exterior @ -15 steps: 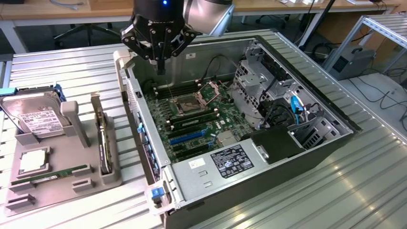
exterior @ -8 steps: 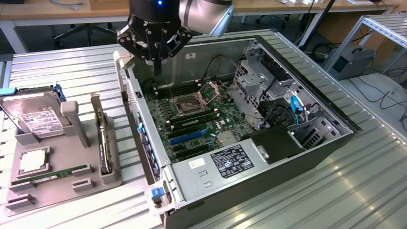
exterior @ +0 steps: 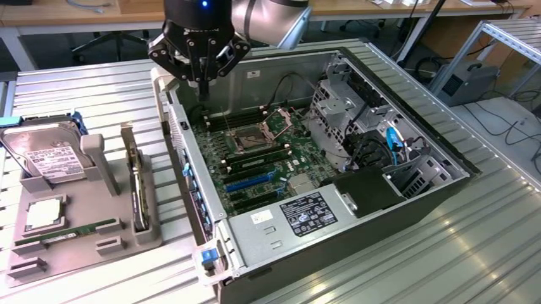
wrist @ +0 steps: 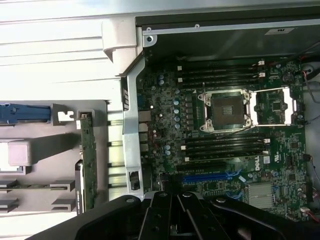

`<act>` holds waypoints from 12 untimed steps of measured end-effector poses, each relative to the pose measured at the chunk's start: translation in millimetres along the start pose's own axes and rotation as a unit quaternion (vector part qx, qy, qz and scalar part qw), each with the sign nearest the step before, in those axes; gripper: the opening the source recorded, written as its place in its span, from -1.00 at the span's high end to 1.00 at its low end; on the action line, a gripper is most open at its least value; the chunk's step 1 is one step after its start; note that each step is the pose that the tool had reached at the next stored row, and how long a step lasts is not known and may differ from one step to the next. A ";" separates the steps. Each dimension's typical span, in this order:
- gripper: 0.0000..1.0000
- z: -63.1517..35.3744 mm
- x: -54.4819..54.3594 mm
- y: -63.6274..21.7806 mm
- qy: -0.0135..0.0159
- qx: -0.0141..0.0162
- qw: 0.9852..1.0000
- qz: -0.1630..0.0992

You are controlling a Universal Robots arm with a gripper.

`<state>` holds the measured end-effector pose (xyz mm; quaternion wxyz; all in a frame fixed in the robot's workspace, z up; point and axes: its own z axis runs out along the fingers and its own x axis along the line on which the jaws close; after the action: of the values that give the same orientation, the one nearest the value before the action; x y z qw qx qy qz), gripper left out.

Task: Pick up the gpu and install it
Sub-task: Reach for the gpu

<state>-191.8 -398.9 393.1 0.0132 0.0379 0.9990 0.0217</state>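
The gpu (exterior: 135,183) is a thin dark card standing on its edge in a slot of the grey holder (exterior: 101,158), at the exterior view's left beside the computer case. In the wrist view the gpu (wrist: 88,165) appears edge-on with green board showing. My gripper (exterior: 203,85) hangs above the far left corner of the open case (exterior: 279,228), over the motherboard's memory slots, well away from the gpu. Its fingers are shut together and hold nothing. The gripper's black linkage (wrist: 172,212) sits over the motherboard (wrist: 225,125), which has a blue expansion slot (wrist: 207,177).
The holder also carries a hard drive (exterior: 47,155) with a white label, a silver square part (exterior: 44,215) and a green memory stick (exterior: 76,229). Inside the case are an open CPU socket (exterior: 253,136), a metal drive cage (exterior: 338,107) and cables (exterior: 393,142). The table is ribbed metal (exterior: 473,253).
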 end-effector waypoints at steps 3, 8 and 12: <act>0.79 -0.1 4.2 -0.3 0.000 0.000 1.000 0.000; 0.79 -0.3 10.7 -0.8 0.000 0.000 1.000 0.000; 0.79 -0.4 16.5 -1.2 0.000 0.000 1.000 0.000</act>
<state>-208.3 -398.9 393.0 0.0134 0.0379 0.9990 0.0217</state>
